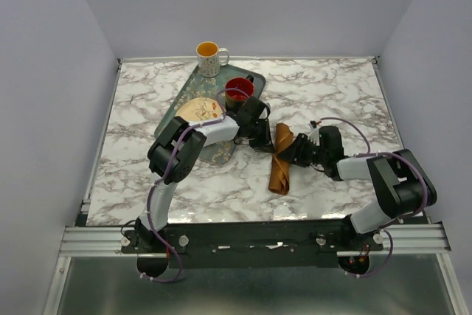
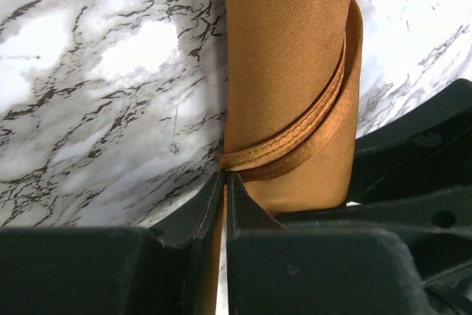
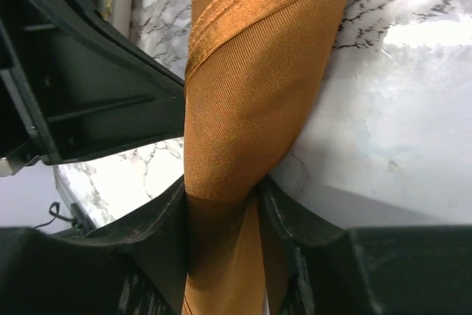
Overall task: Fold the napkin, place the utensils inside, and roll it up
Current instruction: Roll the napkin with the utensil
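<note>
Napkin (image 1: 280, 160) lies rolled on the bench (image 1: 332, 94), utensils unseen, likely inside. My left end effector (image 2: 223, 186), nearly closed, pinches its hem; my right end effector (image 3: 221, 204) clasps the roll. Only letting go seems left

Woven cloth, polished marble-look top, dull black plastic

The napkin (image 2: 284, 57) is rust-brown woven cloth, fine-ribbed and matt with a faint sheen, its stitched hem thicker; the table (image 2: 96, 71) looks smooth and glossy, white with dark veins, with glare at 2 o'clock in the right wrist view; the left gripper (image 2: 223, 178) and right gripper (image 3: 221, 186) have matt black plastic fingers; the mug (image 1: 212, 57) at 12 o'clock looks glazed
</note>
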